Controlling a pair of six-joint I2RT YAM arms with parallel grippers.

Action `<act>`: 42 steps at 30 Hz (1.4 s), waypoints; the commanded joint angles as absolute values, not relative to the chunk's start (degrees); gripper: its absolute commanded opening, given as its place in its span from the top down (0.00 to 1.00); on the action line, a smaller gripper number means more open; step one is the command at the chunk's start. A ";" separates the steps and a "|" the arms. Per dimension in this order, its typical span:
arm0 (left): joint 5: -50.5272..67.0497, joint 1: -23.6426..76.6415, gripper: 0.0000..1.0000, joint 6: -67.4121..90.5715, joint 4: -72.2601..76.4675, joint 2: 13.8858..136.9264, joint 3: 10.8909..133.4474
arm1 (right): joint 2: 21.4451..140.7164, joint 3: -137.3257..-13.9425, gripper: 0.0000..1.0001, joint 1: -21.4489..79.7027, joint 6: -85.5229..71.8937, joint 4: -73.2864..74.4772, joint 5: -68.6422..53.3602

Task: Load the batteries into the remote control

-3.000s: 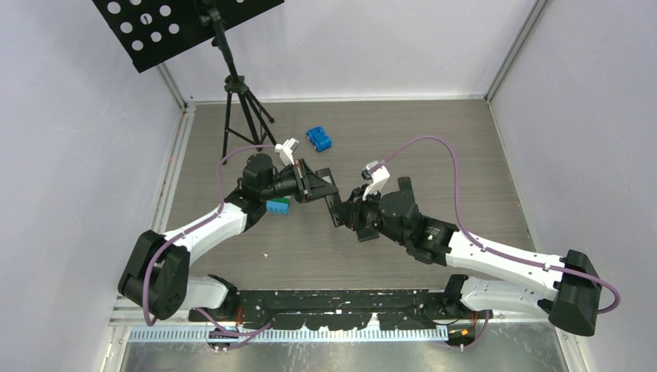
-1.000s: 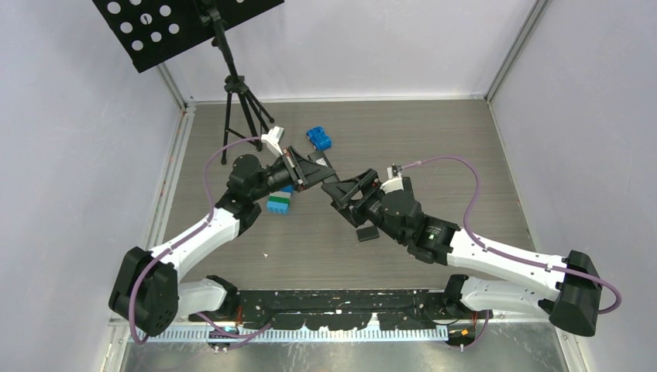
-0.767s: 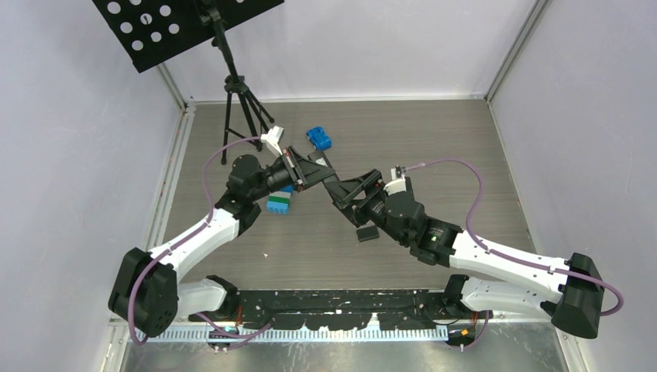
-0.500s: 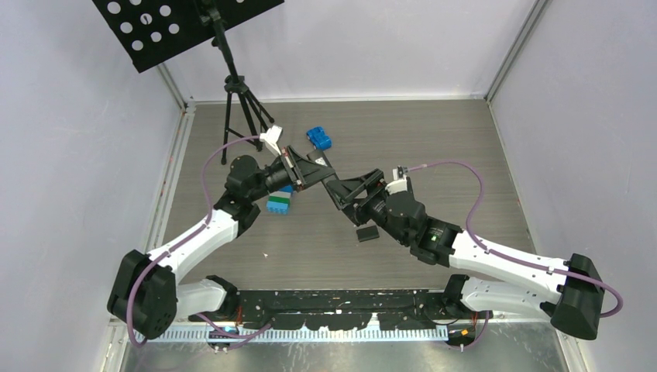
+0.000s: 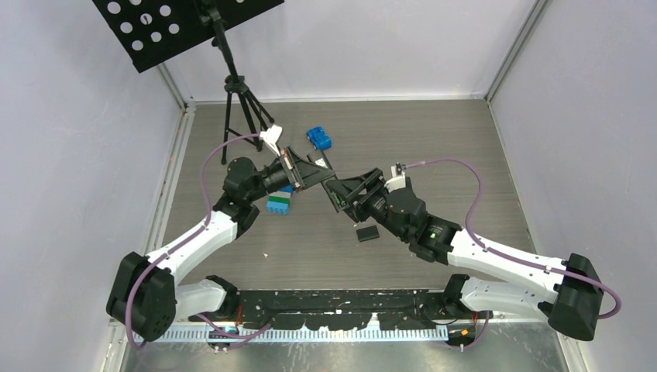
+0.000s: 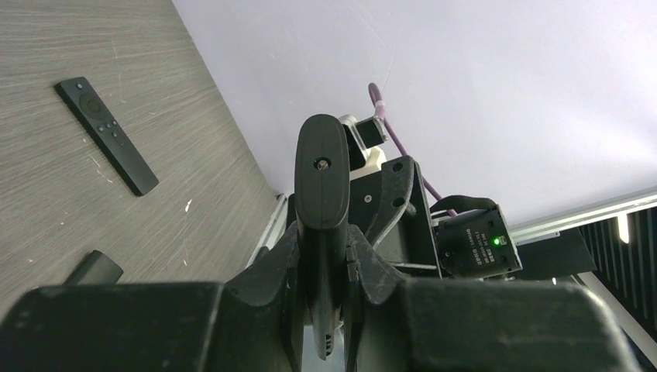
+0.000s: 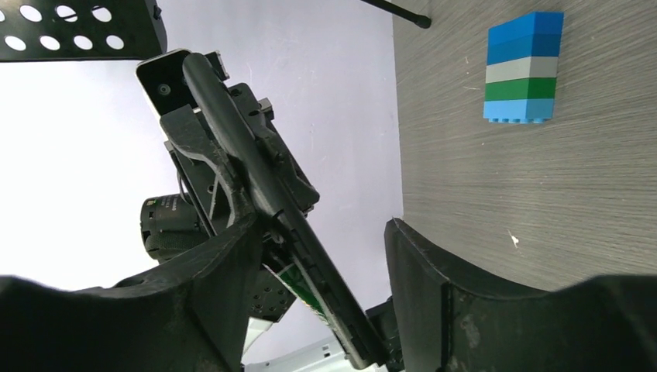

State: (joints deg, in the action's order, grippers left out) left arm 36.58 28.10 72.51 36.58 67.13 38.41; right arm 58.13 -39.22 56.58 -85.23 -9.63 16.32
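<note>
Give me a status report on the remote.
Left claw shut on remote control. Right claw open, straddling it. Second remote lying on table.

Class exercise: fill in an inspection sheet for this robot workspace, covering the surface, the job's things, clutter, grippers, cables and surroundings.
Surface: grey wood-grain table, a few white specks.
Job's things: black remote held off the table; green patch low on it, possibly a battery; no loose batteries seen.
Clutter: second remote lying buttons up; block stack; blue toy; small black piece.
Grippers: left gripper shut on the black remote; right gripper open, straddling its other end.
Cables: left arm's purple cable and right arm's purple cable loop above the table.
Surroundings: tripod carrying a perforated black plate; pale walls.
</note>
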 commanded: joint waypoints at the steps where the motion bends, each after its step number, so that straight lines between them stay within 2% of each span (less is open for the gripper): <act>1: 37.82 27.95 1.00 71.17 40.37 65.41 38.51 | 58.86 -41.59 0.41 56.18 -83.71 -13.25 14.78; 12: 35.19 27.95 1.00 75.86 30.49 63.04 41.40 | 58.86 -39.46 0.69 56.12 -80.78 -15.17 13.75; 18: 34.72 27.95 1.00 78.29 29.62 62.43 42.27 | 59.32 -37.80 0.75 56.18 -73.67 -17.97 11.98; 20: 34.72 27.95 1.00 78.16 29.62 62.55 42.32 | 59.05 -37.50 0.69 56.14 -71.21 -18.13 11.34; 21: 34.78 27.95 1.00 77.72 29.62 62.59 42.24 | 58.61 -37.37 0.61 56.16 -70.28 -17.86 11.13; 23: 35.08 27.95 1.00 76.58 29.61 62.86 42.06 | 56.95 -36.78 0.39 56.16 -69.46 -17.66 11.31; 25: 35.94 27.95 1.00 75.08 30.22 63.13 41.70 | 54.83 -35.66 0.25 56.16 -68.59 -18.92 11.69; 27: 37.12 27.95 1.00 73.64 30.32 63.30 41.51 | 52.62 -33.42 0.21 56.09 -66.36 -24.09 9.87; 30: 39.15 27.95 1.00 72.43 31.03 63.36 41.35 | 50.45 -30.54 0.21 56.16 -64.31 -29.90 6.08; 37: 43.06 27.95 1.00 69.00 28.56 61.65 42.50 | 50.12 -30.64 0.37 56.14 -60.88 -27.50 1.91; 39: 43.47 27.95 1.00 68.77 28.03 61.26 42.60 | 50.63 -31.41 0.46 56.08 -60.02 -25.40 2.65; 42: 43.70 27.95 1.00 68.77 27.78 60.93 42.71 | 51.51 -32.49 0.65 56.07 -58.76 -22.24 3.91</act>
State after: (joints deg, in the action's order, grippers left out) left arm 41.30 27.79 70.50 26.92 62.96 39.94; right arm 50.94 -30.00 56.03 -62.00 -24.27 3.31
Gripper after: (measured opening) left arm 0.187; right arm 0.451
